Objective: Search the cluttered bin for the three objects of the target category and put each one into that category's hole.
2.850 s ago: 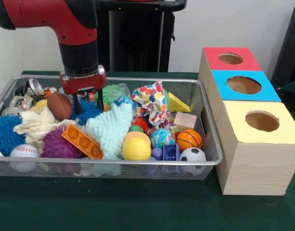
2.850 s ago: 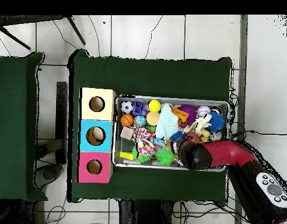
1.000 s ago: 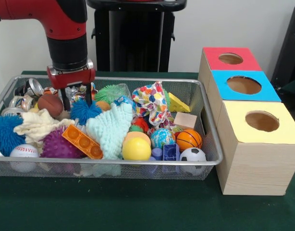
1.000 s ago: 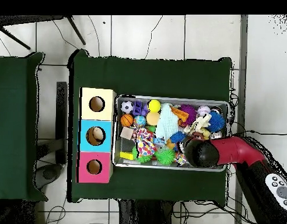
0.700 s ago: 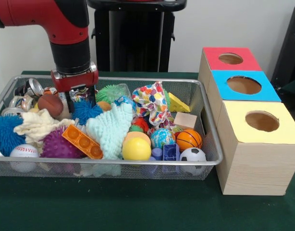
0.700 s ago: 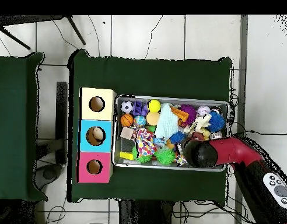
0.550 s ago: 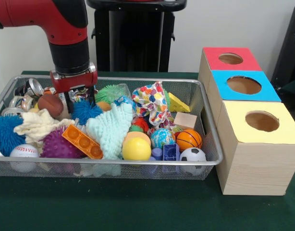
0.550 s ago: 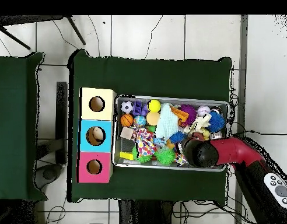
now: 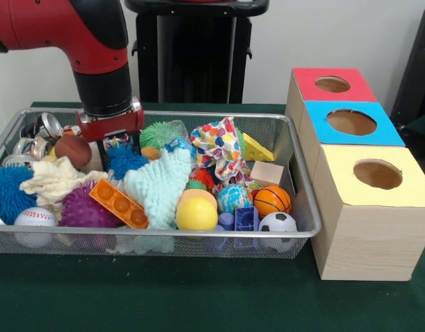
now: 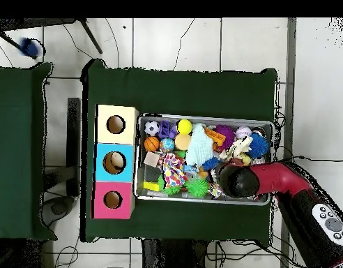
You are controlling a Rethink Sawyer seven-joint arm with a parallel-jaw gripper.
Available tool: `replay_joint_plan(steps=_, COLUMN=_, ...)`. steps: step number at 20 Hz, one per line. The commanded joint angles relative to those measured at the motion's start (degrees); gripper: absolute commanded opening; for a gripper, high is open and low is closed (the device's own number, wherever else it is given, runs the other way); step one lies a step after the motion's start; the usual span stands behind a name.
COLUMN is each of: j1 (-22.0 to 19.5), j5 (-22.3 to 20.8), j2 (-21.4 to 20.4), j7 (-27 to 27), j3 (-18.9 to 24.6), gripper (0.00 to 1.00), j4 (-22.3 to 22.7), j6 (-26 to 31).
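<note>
Rubbery and light by the look of it, the brown football [image 9: 73,150] at the bin's [image 9: 295,176] left end should squash a little if taken across its middle; the end effector [image 9: 118,153], fingers apart and empty, hangs just beside it over a blue spiky ball [image 9: 124,160]. From overhead the arm [image 10: 272,183] hides that corner, with the wire wall close by and open room only leftward toward the boxes [image 10: 116,162].

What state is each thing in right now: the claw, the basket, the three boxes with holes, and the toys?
gripper: lowered into the bin's left part beside the brown football; the jaws are open and empty.
wire bin: full of mixed toys.
red box: hole open, nothing seen inside.
blue box: hole open.
yellow box: hole open.
mint cloth: draped over other toys.
orange brick: lying tilted on the pile.
</note>
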Motion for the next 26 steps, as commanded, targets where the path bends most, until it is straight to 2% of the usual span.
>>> replay_joint_plan(steps=1, j1=-0.70, j5=-2.59, j2=6.10, j7=-15.20, j3=2.29, gripper=1.00, j4=-4.73, j6=1.61)
replay_joint_plan(steps=6, j1=-0.80, j5=-2.55, j2=6.19, j7=-15.58, j3=2.18, gripper=1.00, j4=-4.49, j6=2.21)
replay_joint_plan(steps=7, j1=-0.61, j5=-2.77, j2=6.04, j7=-15.78, j3=1.89, gripper=0.00, j4=-4.64, j6=2.74)
replay_joint_plan(steps=10, j1=-1.21, j5=-1.05, j2=5.63, j7=-15.93, j3=2.77, gripper=0.00, j4=-4.32, j6=3.79)
replay_joint_plan(steps=14, j1=-2.18, j5=1.23, j2=2.45, j7=-18.43, j3=4.10, gripper=0.00, j4=-2.56, j6=7.68)
replay_joint_plan(steps=19, j1=-2.73, j5=1.44, j2=0.72, j7=-18.56, j3=5.43, gripper=0.00, j4=-0.74, j6=8.02)
replay_joint_plan(steps=21, j1=-2.79, j5=2.29, j2=-0.92, j7=-18.21, j3=6.49, gripper=0.00, j4=0.29, j6=8.58)
replay_joint_plan(steps=26, j1=-1.76, j5=8.57, j2=-9.50, j7=-15.34, j3=9.71, gripper=0.00, j4=2.89, j6=13.94)
